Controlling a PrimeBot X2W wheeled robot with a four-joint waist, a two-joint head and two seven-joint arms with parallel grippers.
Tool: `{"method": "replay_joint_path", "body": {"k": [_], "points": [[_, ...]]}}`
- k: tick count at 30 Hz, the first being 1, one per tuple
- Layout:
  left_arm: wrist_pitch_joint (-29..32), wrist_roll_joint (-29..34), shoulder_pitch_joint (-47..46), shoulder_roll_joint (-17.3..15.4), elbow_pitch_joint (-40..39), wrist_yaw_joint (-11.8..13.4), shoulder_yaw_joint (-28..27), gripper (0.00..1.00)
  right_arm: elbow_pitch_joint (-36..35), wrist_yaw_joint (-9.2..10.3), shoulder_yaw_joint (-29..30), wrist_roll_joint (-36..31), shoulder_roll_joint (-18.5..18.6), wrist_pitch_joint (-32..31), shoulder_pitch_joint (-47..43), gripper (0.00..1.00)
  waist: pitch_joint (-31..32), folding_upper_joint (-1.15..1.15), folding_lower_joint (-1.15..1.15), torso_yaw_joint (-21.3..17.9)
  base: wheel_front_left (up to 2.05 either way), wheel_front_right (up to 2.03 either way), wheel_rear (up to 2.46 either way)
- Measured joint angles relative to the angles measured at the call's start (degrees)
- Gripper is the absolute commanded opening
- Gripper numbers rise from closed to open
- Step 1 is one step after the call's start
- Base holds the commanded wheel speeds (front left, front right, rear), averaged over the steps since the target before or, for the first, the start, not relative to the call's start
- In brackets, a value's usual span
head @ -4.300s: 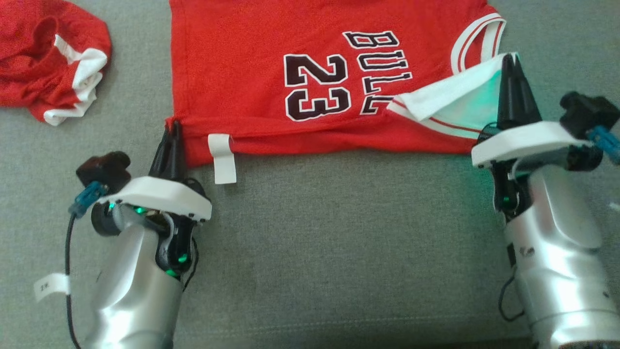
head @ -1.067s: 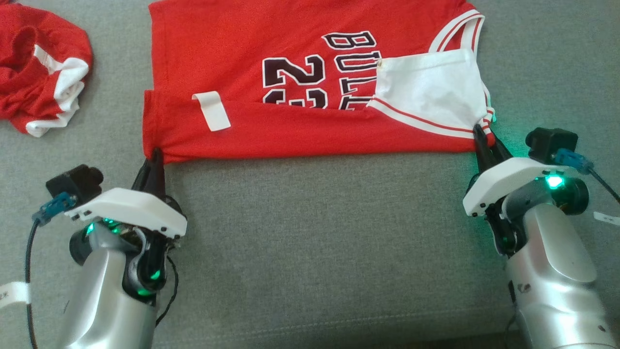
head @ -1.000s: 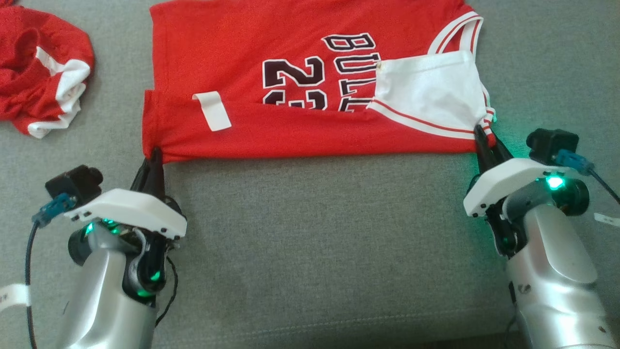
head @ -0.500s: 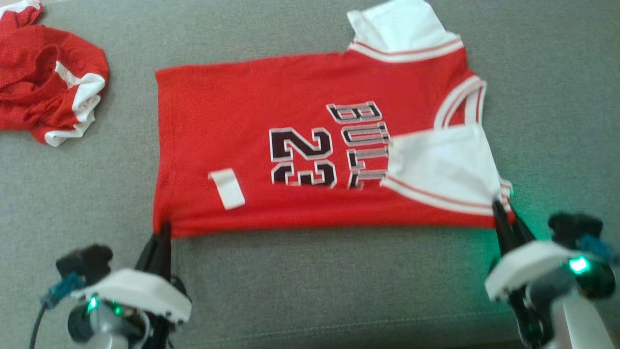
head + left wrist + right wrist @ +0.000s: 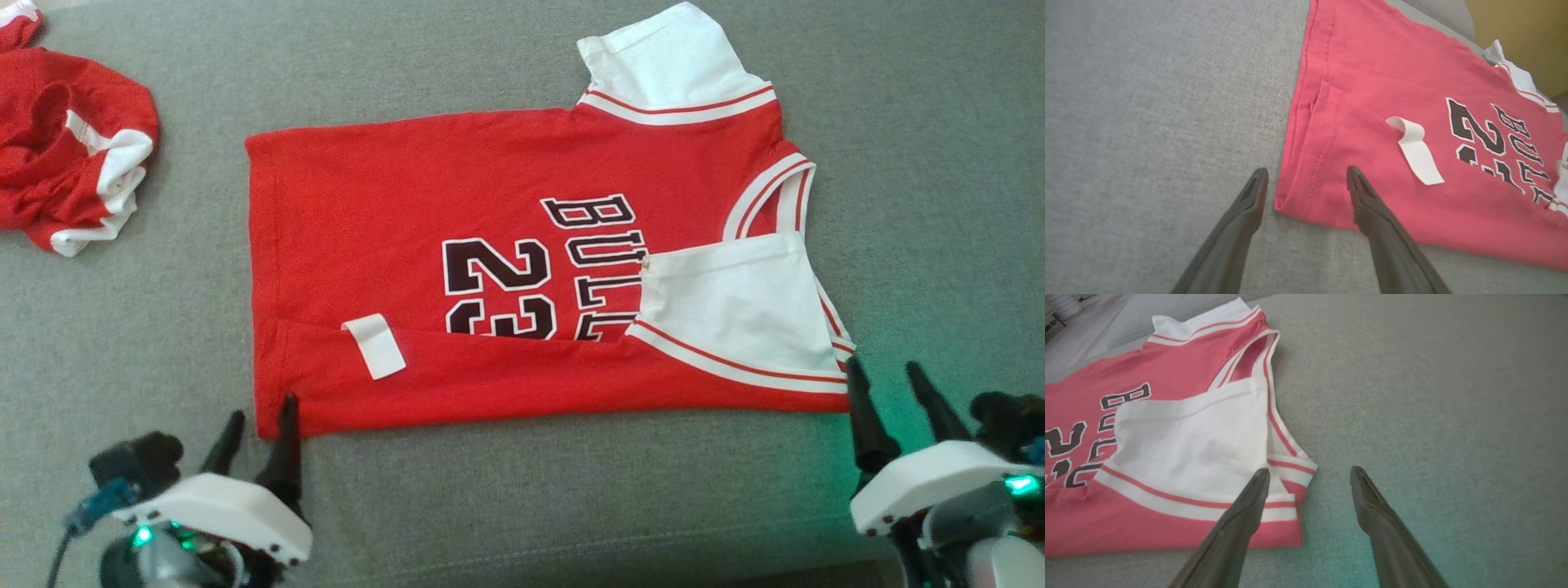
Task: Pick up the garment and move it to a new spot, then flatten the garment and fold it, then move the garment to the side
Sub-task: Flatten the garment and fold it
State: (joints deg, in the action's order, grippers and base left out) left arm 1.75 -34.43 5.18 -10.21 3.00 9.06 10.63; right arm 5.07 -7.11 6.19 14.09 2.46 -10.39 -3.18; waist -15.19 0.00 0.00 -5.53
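Note:
The garment (image 5: pixel 392 212), a red jersey with a black "23" and white-trimmed sleeves, lies flat on the grey cushion (image 5: pixel 522 506). Its near edge is folded up over the number, with a white tag (image 5: pixel 375 347) and a white sleeve (image 5: pixel 735 302) lying on top. My left gripper (image 5: pixel 261 412) stands open at the near left corner. In the left wrist view the garment (image 5: pixel 1372 81) has that corner between the spread fingers of the left gripper (image 5: pixel 1307 171). My right gripper (image 5: pixel 883 367) is open just off the near right corner. The right wrist view shows the garment (image 5: pixel 1167 363) left of the right gripper (image 5: pixel 1310 470).
A second crumpled red and white garment (image 5: pixel 73 147) lies at the far left of the cushion. Bare grey fabric stretches right of the jersey (image 5: pixel 939 163) and in front of it. A seam (image 5: pixel 571 547) runs along the cushion's near edge. A yellow wall (image 5: pixel 1515 24) stands beyond.
Both grippers have opened and let go of the garment's near corners. The jersey has been pulled nearer to me, so the whole jersey now sits lower in the head camera's view.

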Motion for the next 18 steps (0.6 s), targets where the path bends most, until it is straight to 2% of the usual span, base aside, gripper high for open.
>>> {"method": "replay_joint_path", "body": {"k": [6, 11, 18], "points": [[2.5, 2.5, -3.9, -5.0, -1.0, -0.6, -0.1, 1.0, -3.3, 0.0, 1.3, -2.3, 0.0, 1.4, 0.5, 1.0, -0.4, 0.0, 0.0, -0.2, 0.0, 0.0, 0.0], [6.6, 4.7, -16.5, -8.6, 0.0, -2.1, 0.2, 1.0, -5.3, 0.0, -1.2, -4.4, 0.0, 1.3, 5.0, 1.0, -2.3, 0.0, 0.0, -0.2, 0.0, 0.0, 0.0], [11.9, 5.7, -30.6, -11.4, 7.8, -4.5, 1.5, 1.0, -7.0, 0.0, -6.5, -6.5, 0.0, 0.7, 13.4, 1.0, -6.8, 0.0, 0.0, -1.1, 0.0, 0.0, 0.0]]}}
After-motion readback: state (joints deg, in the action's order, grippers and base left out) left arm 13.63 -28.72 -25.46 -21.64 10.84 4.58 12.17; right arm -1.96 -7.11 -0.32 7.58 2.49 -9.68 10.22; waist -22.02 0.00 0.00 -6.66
